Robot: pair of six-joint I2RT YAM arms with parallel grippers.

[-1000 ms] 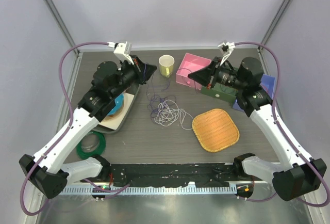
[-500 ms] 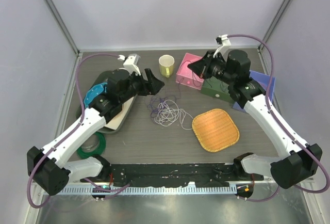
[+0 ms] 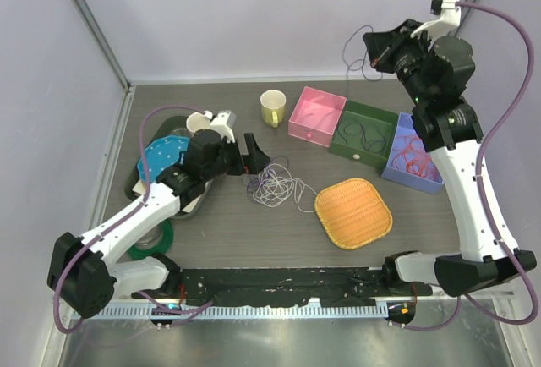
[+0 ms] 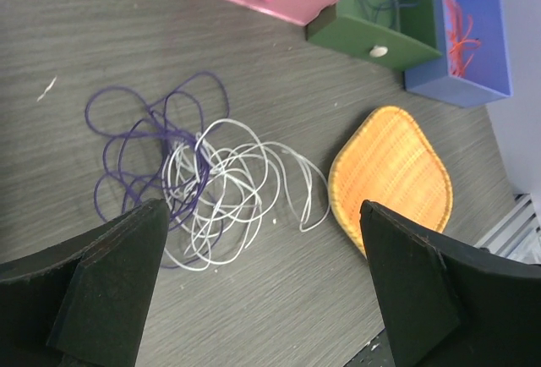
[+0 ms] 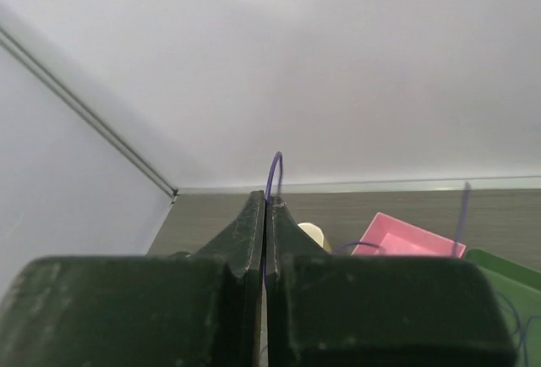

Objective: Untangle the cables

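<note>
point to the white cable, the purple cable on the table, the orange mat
white cable [image 4: 221, 183], left wrist view, tangled middle
purple cable [image 4: 169, 136], left wrist view, knotted middle
orange mat [image 3: 353, 212], top view, centre

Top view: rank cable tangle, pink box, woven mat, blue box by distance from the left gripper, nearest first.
From the left gripper:
1. Cable tangle, right beside it.
2. Pink box, toward the back.
3. Woven mat, right, toward the front.
4. Blue box, far right.
</note>
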